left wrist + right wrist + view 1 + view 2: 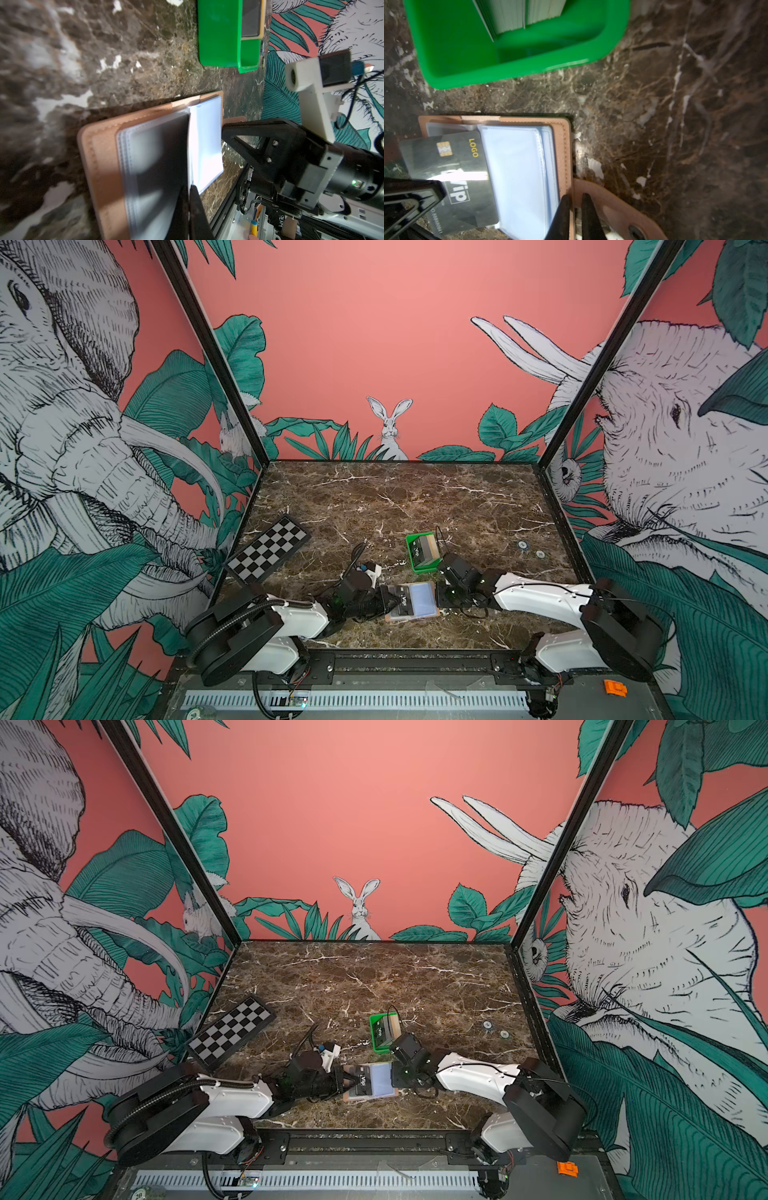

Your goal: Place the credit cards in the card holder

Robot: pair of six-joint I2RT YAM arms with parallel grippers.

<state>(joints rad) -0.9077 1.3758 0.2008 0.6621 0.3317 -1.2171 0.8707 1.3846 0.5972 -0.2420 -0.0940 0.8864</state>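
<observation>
left jaws: clamped on black VIP card point(446, 158), lying over open card holder point(562, 141); pocket entry unclear | right jaws: pinching holder's edge beside strap point(612, 207), contact partly hidden | green tray point(446, 62) beyond jaws: cards point(508, 16) cut off

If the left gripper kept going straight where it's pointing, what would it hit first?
Probably the open card holder: the left gripper, shut on the black VIP card, points at its clear pockets; depth is unclear.
</observation>
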